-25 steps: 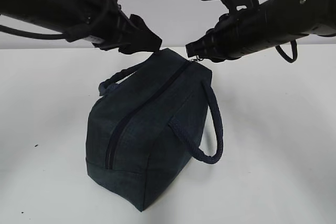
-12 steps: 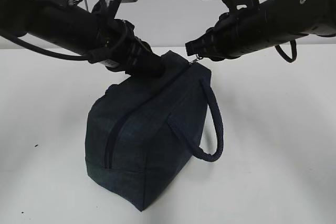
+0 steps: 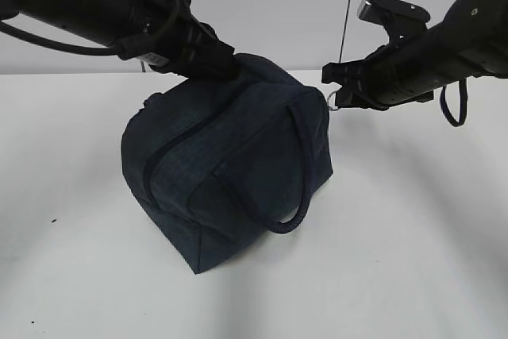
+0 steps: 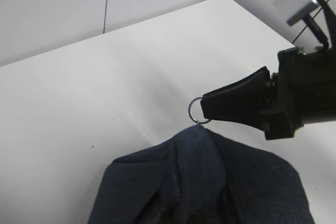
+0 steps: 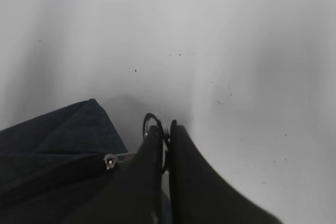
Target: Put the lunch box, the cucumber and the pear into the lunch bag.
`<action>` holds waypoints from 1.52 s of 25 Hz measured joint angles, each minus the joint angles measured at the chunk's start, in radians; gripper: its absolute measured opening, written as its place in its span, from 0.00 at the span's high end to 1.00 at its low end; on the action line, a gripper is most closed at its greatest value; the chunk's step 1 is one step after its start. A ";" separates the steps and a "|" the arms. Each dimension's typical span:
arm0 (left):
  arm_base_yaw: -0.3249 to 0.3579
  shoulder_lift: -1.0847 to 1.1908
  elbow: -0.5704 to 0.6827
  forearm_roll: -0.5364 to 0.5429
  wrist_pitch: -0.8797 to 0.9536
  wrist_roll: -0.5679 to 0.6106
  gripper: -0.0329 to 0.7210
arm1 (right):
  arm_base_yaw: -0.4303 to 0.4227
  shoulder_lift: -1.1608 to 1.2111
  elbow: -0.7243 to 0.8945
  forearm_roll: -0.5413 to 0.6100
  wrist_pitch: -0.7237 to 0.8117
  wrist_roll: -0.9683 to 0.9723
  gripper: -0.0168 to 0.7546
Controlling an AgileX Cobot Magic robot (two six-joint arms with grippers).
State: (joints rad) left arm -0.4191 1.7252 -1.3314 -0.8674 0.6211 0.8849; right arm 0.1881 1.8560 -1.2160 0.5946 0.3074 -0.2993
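Note:
The dark navy lunch bag (image 3: 230,164) stands tilted on the white table, its zipper (image 3: 171,148) closed along the top. My left gripper (image 3: 225,65) presses into the bag's top end and is shut on the fabric; its fingers are hidden in the left wrist view, where bunched fabric (image 4: 210,182) fills the bottom. My right gripper (image 3: 332,85) is shut on the metal ring pull (image 3: 333,101) at the bag's far end. The ring pull also shows in the left wrist view (image 4: 196,112) and the right wrist view (image 5: 149,124). The lunch box, cucumber and pear are out of view.
One looped handle (image 3: 305,188) hangs down the bag's right side. The white table (image 3: 413,236) spreads around the bag, with a pale wall behind it. Both dark arms reach in above the bag from left and right.
The bag has tipped over further. My right gripper has moved right, holding the ring pull. My left gripper has shut on the bag's top.

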 joint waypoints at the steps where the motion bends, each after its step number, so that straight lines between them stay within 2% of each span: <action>1: 0.006 0.005 -0.011 0.010 0.015 -0.014 0.95 | -0.002 0.002 -0.006 0.023 0.011 -0.018 0.97; 2: 0.010 0.008 -0.021 0.028 0.026 -0.026 0.92 | -0.004 0.003 -0.013 0.035 0.029 -0.048 0.95; 3: 0.018 0.008 -0.036 0.049 0.032 -0.042 0.85 | -0.010 0.008 -0.028 0.057 0.063 -0.111 0.89; 4: 0.024 0.005 -0.050 0.064 0.035 -0.064 0.75 | -0.019 0.012 -0.044 0.073 0.089 -0.147 0.79; 7: 0.029 -0.004 -0.060 0.149 0.054 -0.163 0.44 | -0.027 0.015 -0.107 0.093 0.171 -0.203 0.42; 8: 0.029 -0.009 -0.060 0.186 0.071 -0.197 0.40 | -0.027 0.015 -0.126 0.092 0.198 -0.214 0.28; 9: 0.029 -0.016 -0.060 0.231 0.088 -0.226 0.39 | -0.027 0.007 -0.140 0.092 0.224 -0.222 0.21; 10: 0.029 -0.027 -0.060 0.286 0.110 -0.268 0.41 | -0.027 0.000 -0.143 0.092 0.241 -0.226 0.19; 13: 0.029 -0.085 -0.060 0.500 0.197 -0.442 0.45 | -0.027 -0.049 -0.154 0.080 0.323 -0.232 0.19; 17: 0.029 -0.162 -0.060 0.817 0.392 -0.767 0.47 | -0.027 -0.129 -0.156 -0.002 0.479 -0.217 0.22; 19: 0.029 -0.203 -0.060 0.907 0.499 -0.878 0.47 | -0.027 -0.161 -0.156 -0.051 0.541 -0.186 0.22; 25: 0.029 -0.421 0.064 0.954 0.555 -1.008 0.51 | -0.027 -0.303 -0.030 -0.217 0.662 -0.056 0.22; 30: 0.029 -0.660 0.252 0.967 0.567 -1.019 0.62 | -0.027 -0.495 0.187 -0.275 0.730 0.019 0.22; 38: 0.029 -1.078 0.572 0.993 0.569 -1.022 0.65 | -0.027 -0.874 0.451 -0.401 0.866 0.156 0.22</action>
State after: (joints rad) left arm -0.3901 0.6469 -0.7595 0.1251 1.1898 -0.1373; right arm 0.1613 0.9820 -0.7654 0.1934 1.1735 -0.1437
